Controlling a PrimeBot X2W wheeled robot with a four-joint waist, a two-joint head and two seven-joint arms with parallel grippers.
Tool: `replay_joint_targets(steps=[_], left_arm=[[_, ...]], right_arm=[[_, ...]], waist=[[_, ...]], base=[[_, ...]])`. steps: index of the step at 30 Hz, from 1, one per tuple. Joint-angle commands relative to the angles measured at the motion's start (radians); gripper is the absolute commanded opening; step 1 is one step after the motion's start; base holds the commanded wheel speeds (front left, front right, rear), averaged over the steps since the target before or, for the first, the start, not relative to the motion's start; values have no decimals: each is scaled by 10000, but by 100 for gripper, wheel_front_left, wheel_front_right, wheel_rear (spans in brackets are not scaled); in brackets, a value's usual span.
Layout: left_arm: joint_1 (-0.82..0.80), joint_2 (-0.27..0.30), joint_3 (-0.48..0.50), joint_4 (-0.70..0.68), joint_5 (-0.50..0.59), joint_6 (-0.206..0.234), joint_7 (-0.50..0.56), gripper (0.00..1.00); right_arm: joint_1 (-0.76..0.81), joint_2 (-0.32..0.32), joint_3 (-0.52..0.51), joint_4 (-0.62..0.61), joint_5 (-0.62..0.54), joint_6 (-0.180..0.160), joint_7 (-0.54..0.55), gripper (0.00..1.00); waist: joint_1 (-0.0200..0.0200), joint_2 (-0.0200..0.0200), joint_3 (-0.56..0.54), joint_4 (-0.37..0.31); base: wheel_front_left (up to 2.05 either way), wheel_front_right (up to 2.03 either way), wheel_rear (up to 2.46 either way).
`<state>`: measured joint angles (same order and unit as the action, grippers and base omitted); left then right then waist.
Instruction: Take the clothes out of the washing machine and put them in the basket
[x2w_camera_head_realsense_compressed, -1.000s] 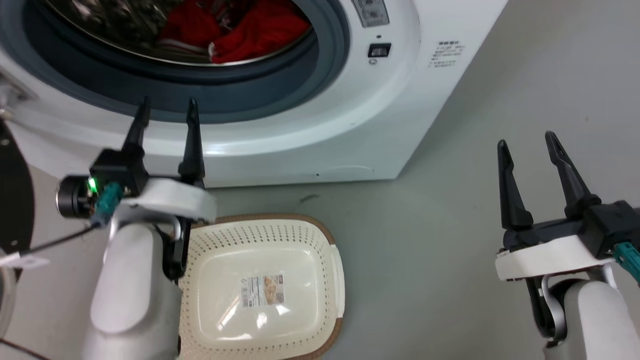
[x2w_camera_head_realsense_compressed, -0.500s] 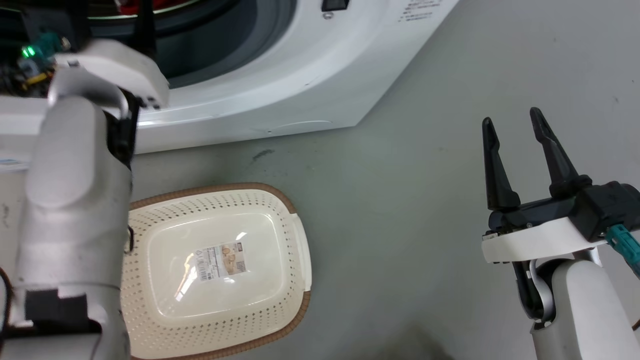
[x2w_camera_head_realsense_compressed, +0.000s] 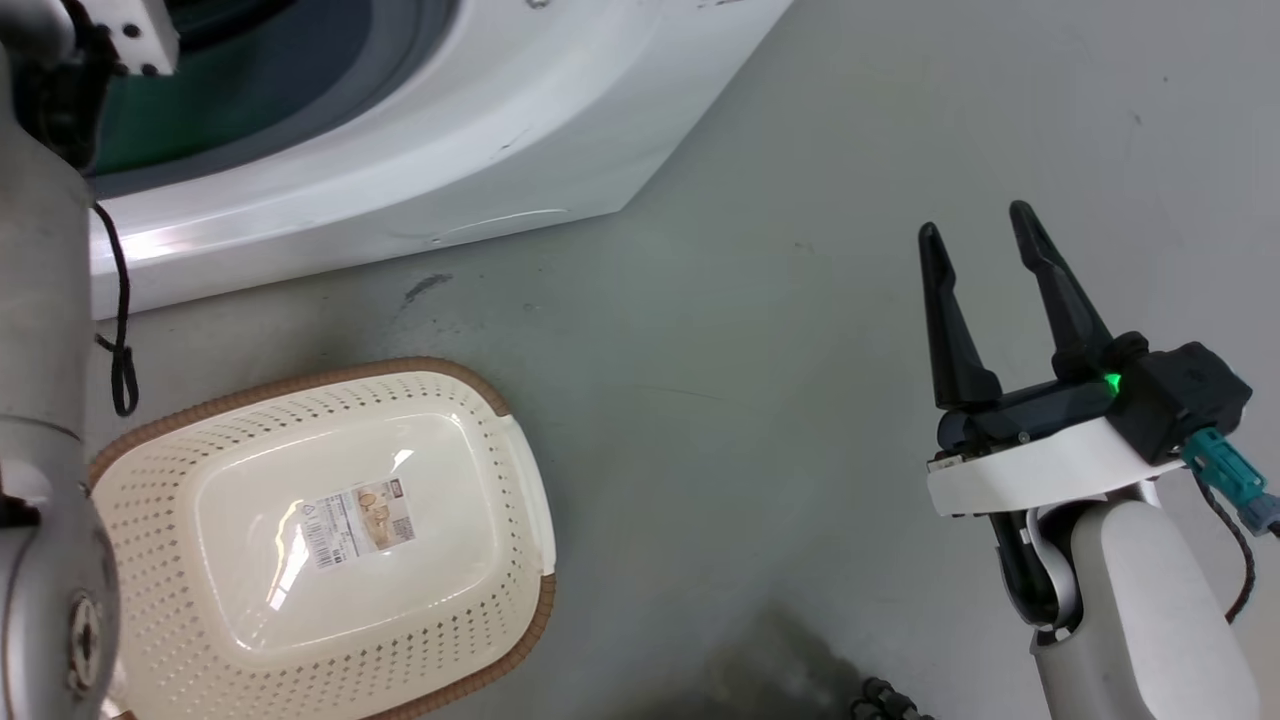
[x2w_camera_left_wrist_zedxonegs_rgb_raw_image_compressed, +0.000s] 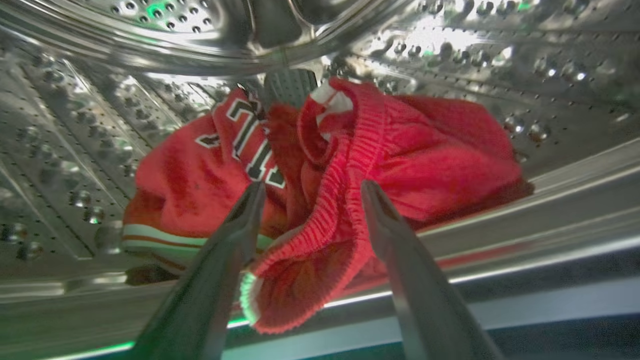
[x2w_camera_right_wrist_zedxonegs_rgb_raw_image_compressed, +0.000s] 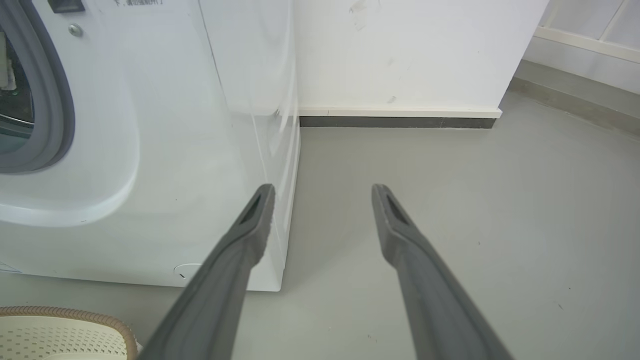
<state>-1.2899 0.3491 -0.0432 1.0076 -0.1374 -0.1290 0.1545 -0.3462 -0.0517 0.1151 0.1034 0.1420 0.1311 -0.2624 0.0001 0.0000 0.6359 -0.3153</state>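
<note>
So the left gripper (x2w_camera_left_wrist_zedxonegs_rgb_raw_image_compressed: 310, 187) is inside the drum (x2w_camera_left_wrist_zedxonegs_rgb_raw_image_compressed: 75, 150), spread wide, holding nothing. The clothes (x2w_camera_left_wrist_zedxonegs_rgb_raw_image_compressed: 430, 160) lie dead ahead, with the waistband (x2w_camera_left_wrist_zedxonegs_rgb_raw_image_compressed: 350, 165) lined up between its tips. The right gripper (x2w_camera_head_realsense_compressed: 975, 222) is open too, well off. The basket (x2w_camera_head_realsense_compressed: 140, 490) sits on the floor (x2w_camera_head_realsense_compressed: 750, 400).

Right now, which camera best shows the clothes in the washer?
The left wrist view: the clothes lie bunched in the steel drum, with the open left tool framing them. The head view takes in the white front and grey rim of the washing machine; the right wrist view, its front and side.
</note>
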Motion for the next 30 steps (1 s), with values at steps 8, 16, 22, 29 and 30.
replay_joint_targets(steps=[8,16,22,29,30], left_arm=[[-1018,564,-757,859,-1037,-24,2562,100],[-1336,1070,-676,1324,-1725,39,4451,100],[-1304,1063,-665,1107,-1866,420,4846,0],[-447,896,-623,362,-1903,546,2682,0],[-310,900,-634,247,-1842,601,2218,0]], right_arm=[[-202,25,441,-118,416,-7,-31,100],[-164,25,677,-141,662,-7,-29,100],[-241,24,608,-55,748,-7,-29,100],[-170,21,456,165,615,-7,-30,100],[-151,22,434,195,585,-7,-30,100]], waist=[[-1,0,364,-580],[-1,0,448,-881],[-1,0,407,-858],[-1,0,-158,-660],[-1,0,-275,-626]], base=[[0,0,0],[0,0,0],[0,0,0],[0,0,0],[0,0,0]])
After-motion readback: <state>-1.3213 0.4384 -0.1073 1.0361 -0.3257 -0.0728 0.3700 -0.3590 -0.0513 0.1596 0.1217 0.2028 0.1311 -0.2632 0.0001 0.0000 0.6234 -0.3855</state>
